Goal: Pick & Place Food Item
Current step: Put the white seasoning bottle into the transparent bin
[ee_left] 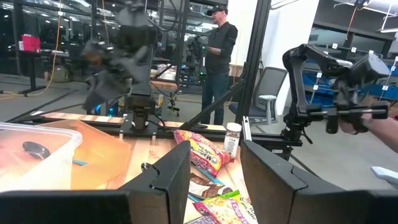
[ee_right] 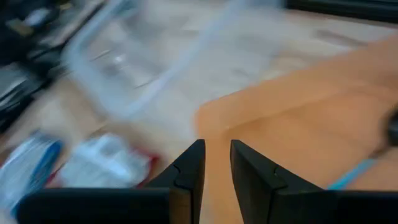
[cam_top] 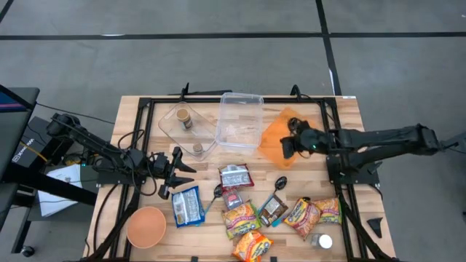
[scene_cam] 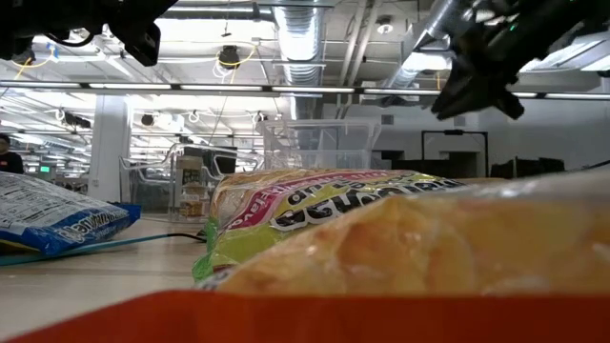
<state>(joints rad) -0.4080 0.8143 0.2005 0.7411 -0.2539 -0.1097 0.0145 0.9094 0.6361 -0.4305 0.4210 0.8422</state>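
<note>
Several food packets lie flat on the near middle of the table: a red-brown one (cam_top: 235, 177), a blue one (cam_top: 188, 206) and yellow noodle packets (cam_top: 240, 218). My right gripper (cam_top: 287, 145) hovers over an orange lid (cam_top: 271, 138) that lies flat beside a clear tub (cam_top: 240, 120). Its fingers (ee_right: 216, 165) are empty, with only a narrow gap between them. My left gripper (cam_top: 176, 175) is open and empty at the table's left, just far of the blue packet. Its fingers (ee_left: 216, 162) point level toward the table's right.
A second clear tub (cam_top: 186, 125) with two small jars stands left of the first. An orange bowl (cam_top: 147, 225) is at the near left. Two dark spoons (cam_top: 280, 183) lie among the packets, and a white-capped jar (cam_top: 321, 241) stands near right. A person (ee_left: 217, 56) stands beyond the table.
</note>
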